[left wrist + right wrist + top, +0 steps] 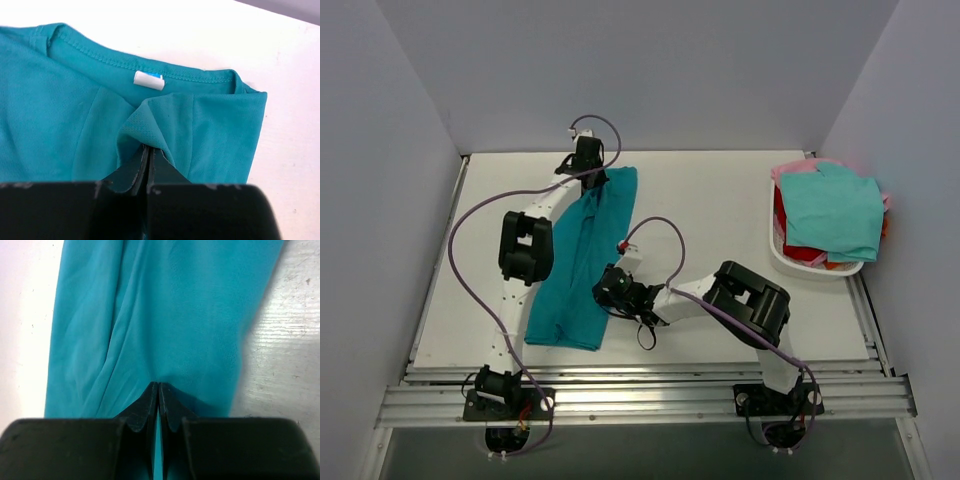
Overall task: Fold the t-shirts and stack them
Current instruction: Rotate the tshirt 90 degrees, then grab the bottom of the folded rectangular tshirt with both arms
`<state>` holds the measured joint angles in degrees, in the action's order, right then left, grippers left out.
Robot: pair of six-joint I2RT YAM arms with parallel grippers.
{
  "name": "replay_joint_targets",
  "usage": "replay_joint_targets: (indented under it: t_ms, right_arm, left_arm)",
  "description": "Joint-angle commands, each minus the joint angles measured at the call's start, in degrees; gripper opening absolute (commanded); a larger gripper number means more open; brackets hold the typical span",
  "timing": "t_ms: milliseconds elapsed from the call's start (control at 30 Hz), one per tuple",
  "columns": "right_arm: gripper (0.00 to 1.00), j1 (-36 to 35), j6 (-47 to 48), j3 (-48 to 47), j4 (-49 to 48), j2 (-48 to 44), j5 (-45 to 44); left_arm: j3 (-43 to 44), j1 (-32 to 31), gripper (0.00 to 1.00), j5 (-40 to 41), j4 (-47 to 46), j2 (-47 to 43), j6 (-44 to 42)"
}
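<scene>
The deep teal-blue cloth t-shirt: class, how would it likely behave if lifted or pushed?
Probably floppy: the deep teal-blue cloth t-shirt tents into a soft peak where the left gripper pinches it. Lifted, it would likely sag between holds, given the folds running from the right gripper. It looks thin, so pushing would probably bunch it.

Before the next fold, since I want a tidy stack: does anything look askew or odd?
The teal t-shirt lies slanted and creased lengthwise, pinched by the left claw and right claw. Shirts in the basket are heaped loosely, overhanging its rim.
</scene>
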<state>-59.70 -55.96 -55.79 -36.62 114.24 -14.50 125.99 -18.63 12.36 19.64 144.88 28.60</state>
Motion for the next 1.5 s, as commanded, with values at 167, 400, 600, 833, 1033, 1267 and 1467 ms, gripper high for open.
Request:
replay_joint_targets:
  t_ms: [167,400,600,833,1033,1267,1467]
  right_arm:
    - [0.0,-0.5,0.5,2.5,15.6,0.6,-1.8]
    - [0.0,-0.8,0.1,3.8,17.7,-1.7,-4.2]
    - [0.0,-0.9,0.2,4.7,19.9,-4.5,-5.9]
    - [0.32,-3.7,0.1,6.4,27.8,-15.7,-13.1]
    - [0.96,-5.4,-1.0,6.9,41.6,-27.8,-21.3]
    - [0.98,-8.7,-2.1,7.0,52.2,-37.4,-27.1]
    - [0.97,-10.8,-6.4,11.9,54.5,-44.0,-26.4]
  left_arm:
    - [0.8,0.5,0.03,-3.7,1.8,-3.0,-2.5]
    - [-10.0,2.4,0.9,-1.9,-3.6,-16.5,-3.1]
    - [-11.9,4.9,0.96,-2.3,-2.4,-24.5,-3.8]
    - [-26.5,6.4,0.95,4.1,2.2,-40.9,-3.4]
    - [-57.6,4.5,0.96,3.5,-0.3,-65.0,3.8]
    - [-74.7,-12.3,0.98,10.0,7.6,-81.3,12.2]
    - [-83.4,-22.4,1.0,10.1,12.6,-86.8,22.7]
